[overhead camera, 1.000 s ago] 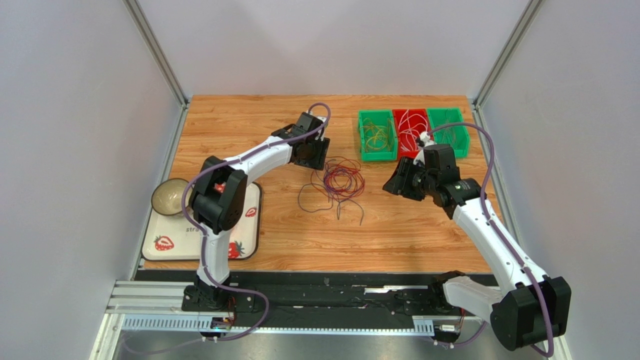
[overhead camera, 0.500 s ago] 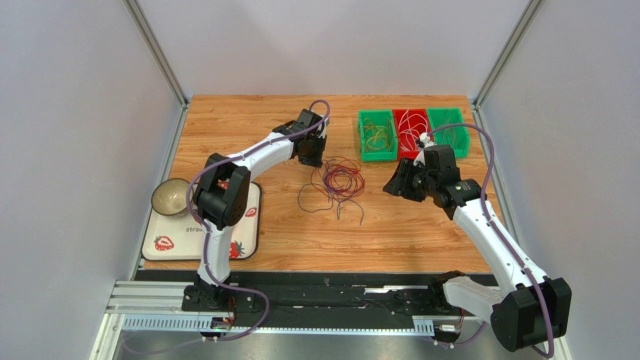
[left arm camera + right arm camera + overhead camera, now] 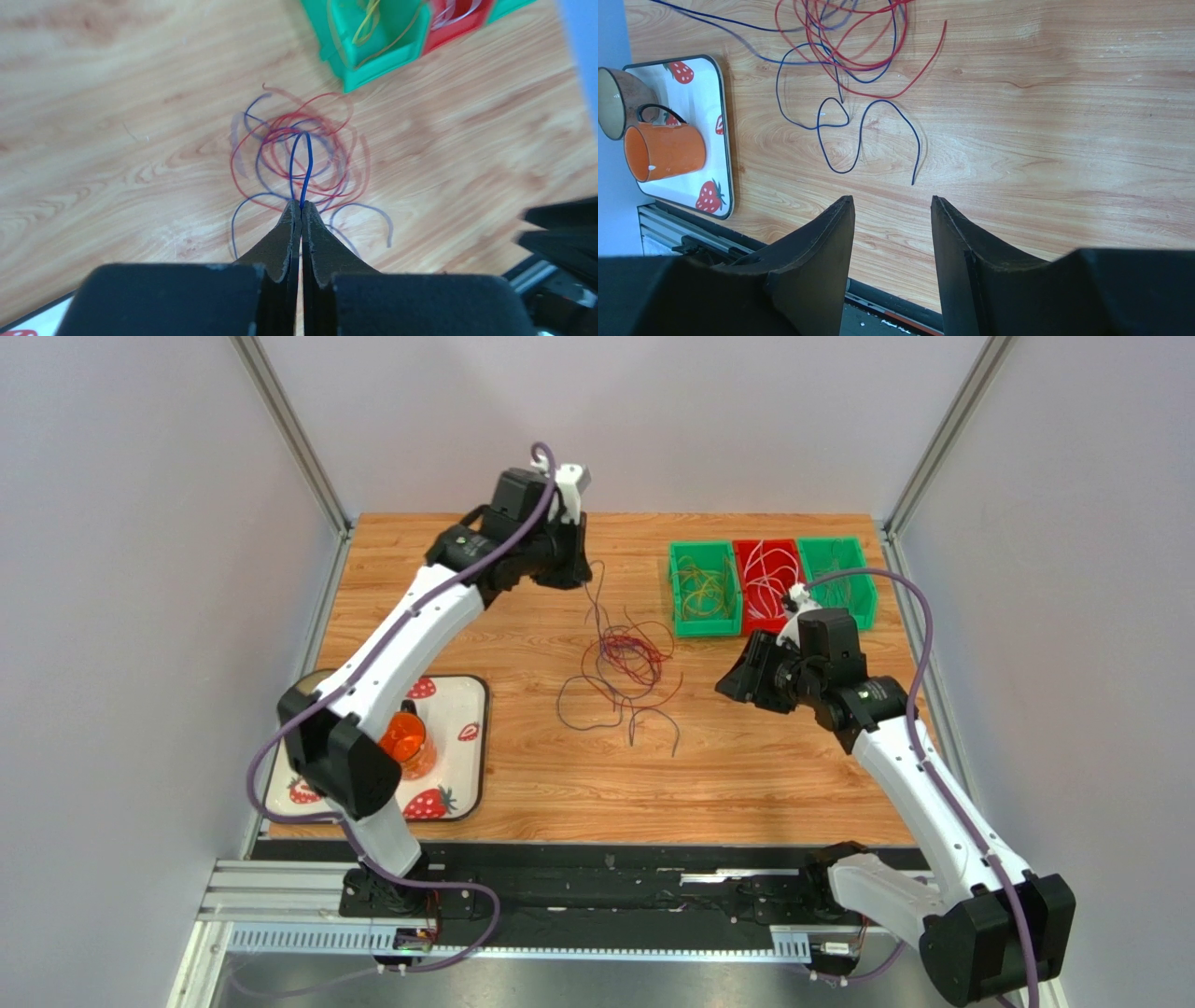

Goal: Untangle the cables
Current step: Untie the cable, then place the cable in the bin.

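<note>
The cables [image 3: 627, 665] lie as a loose tangle of red and blue-purple loops mid-table; they also show in the left wrist view [image 3: 302, 157] and in the right wrist view [image 3: 843, 42]. My left gripper [image 3: 582, 574] is raised above the tangle's far-left side. In its wrist view the left gripper [image 3: 300, 205] is shut on a thin blue cable [image 3: 300, 168], whose two strands run down into the tangle. My right gripper [image 3: 732, 683] hovers to the right of the tangle. It is open [image 3: 891, 199] with nothing between its fingers.
Three small bins stand at the back right: a green bin [image 3: 703, 591], a red bin [image 3: 767, 581] and another green bin [image 3: 838, 577], with wires in them. A strawberry-print tray [image 3: 456, 742] at the left holds an orange mug [image 3: 403, 739] and a bowl [image 3: 612, 101].
My left gripper has shut on a blue cable and risen up and back, lifting the strand and stretching the tangle. The right arm has barely moved.
</note>
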Robot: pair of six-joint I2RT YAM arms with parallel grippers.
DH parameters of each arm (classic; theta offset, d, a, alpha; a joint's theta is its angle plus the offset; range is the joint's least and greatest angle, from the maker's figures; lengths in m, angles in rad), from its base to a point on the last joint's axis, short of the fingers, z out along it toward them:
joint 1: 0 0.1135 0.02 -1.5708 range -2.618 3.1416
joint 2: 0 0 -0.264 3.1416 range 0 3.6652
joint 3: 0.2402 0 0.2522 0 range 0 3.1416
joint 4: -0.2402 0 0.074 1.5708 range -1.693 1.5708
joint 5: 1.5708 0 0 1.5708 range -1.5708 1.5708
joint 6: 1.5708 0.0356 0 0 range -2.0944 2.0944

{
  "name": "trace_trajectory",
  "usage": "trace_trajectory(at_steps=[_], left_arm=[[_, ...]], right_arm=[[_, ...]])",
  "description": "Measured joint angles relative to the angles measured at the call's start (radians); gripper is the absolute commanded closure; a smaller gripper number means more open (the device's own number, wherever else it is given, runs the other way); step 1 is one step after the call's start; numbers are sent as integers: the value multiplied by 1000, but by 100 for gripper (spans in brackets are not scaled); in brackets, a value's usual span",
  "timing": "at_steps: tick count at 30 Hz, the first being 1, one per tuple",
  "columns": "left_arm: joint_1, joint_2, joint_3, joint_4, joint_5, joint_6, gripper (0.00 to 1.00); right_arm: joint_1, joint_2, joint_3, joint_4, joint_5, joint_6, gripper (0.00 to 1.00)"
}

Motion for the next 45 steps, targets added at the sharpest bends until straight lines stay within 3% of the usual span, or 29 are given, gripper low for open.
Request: trace_trajectory(at_steps=[16,29,33,41,45], left_arm=[[0,-344,225,-19,208,0,100],[0,-450,334,253,483,-126,100],[0,-468,262,311,512,-150,100],[0,-525,-126,386,532,-170,100],[0,-524,-294,411,563,-167,100]], right_arm=[[12,-94,39,-65,-13,29,52],[13,-173,139,-141,18,29,52],[14,-209,156,-162,45,29,52],[14,-276,199,-232,163,13,52],[14,-294,204,-234,137,-12,50]])
